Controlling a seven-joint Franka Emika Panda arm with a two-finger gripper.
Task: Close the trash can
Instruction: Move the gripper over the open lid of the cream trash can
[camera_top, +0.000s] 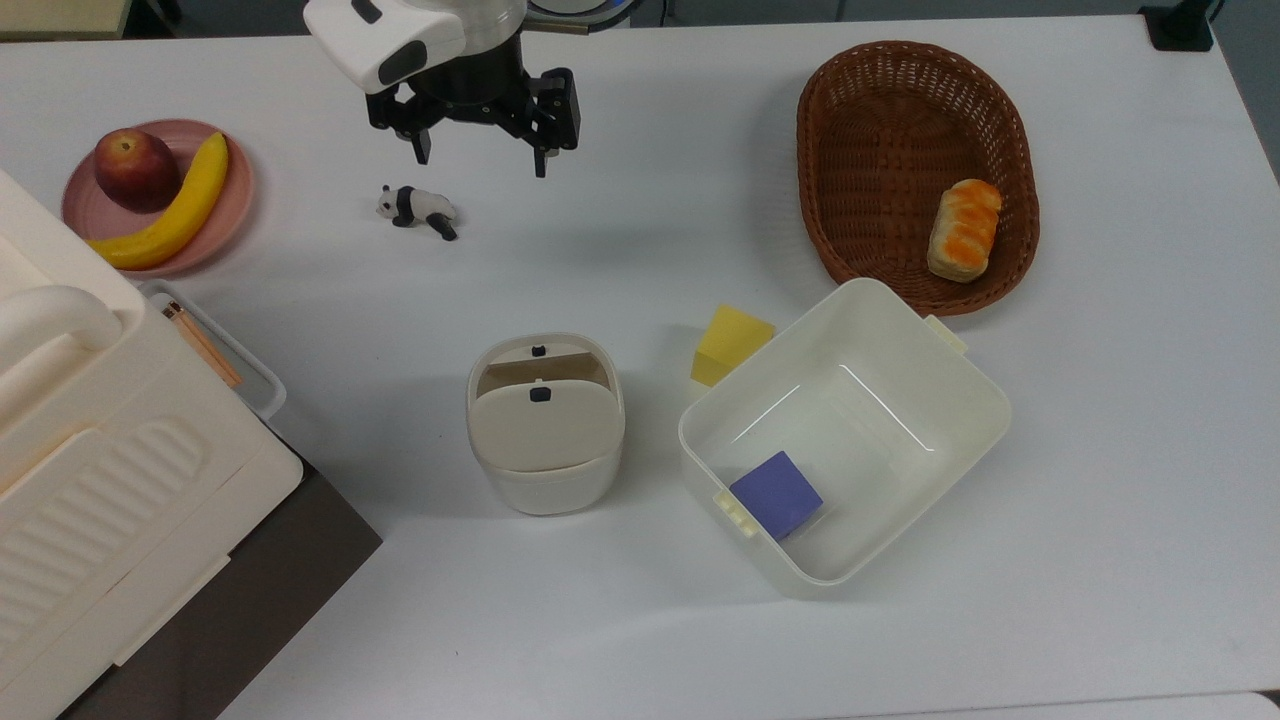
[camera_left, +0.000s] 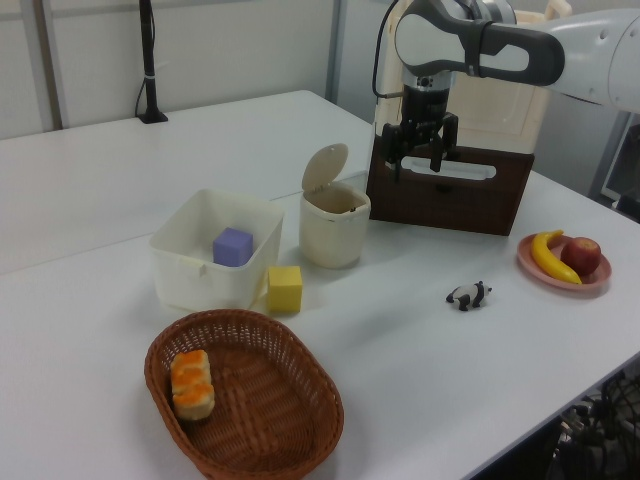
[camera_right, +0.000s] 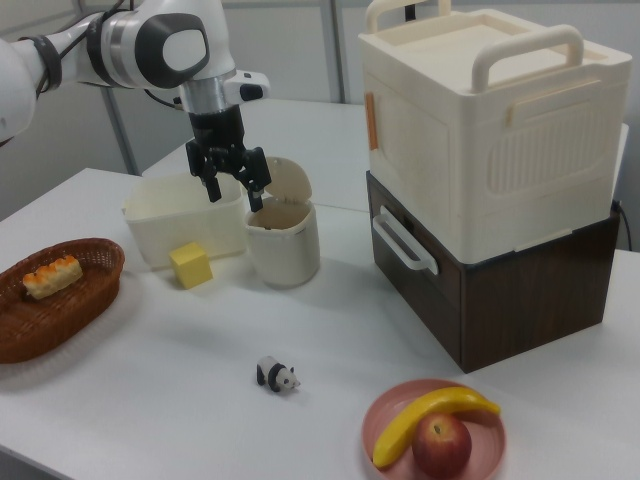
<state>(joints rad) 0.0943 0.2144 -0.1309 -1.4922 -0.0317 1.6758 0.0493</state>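
A cream trash can (camera_top: 545, 425) stands mid-tabletop (camera_top: 640, 620), its hinged lid (camera_left: 325, 167) raised, beside a white tub (camera_top: 960, 400). The gripper (camera_top: 482, 153) hovers with fingers spread and empty, above a toy panda (camera_top: 420, 208).

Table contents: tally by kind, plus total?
Containers: 4 - trash can, lid up; white tub; wicker basket; ribbed box on a brown drawer unit
Food: 3 - apple, banana, bread
Blocks: 2 - yellow, purple
Plates: 1 - pink
Toys: 1 - panda
Total: 11
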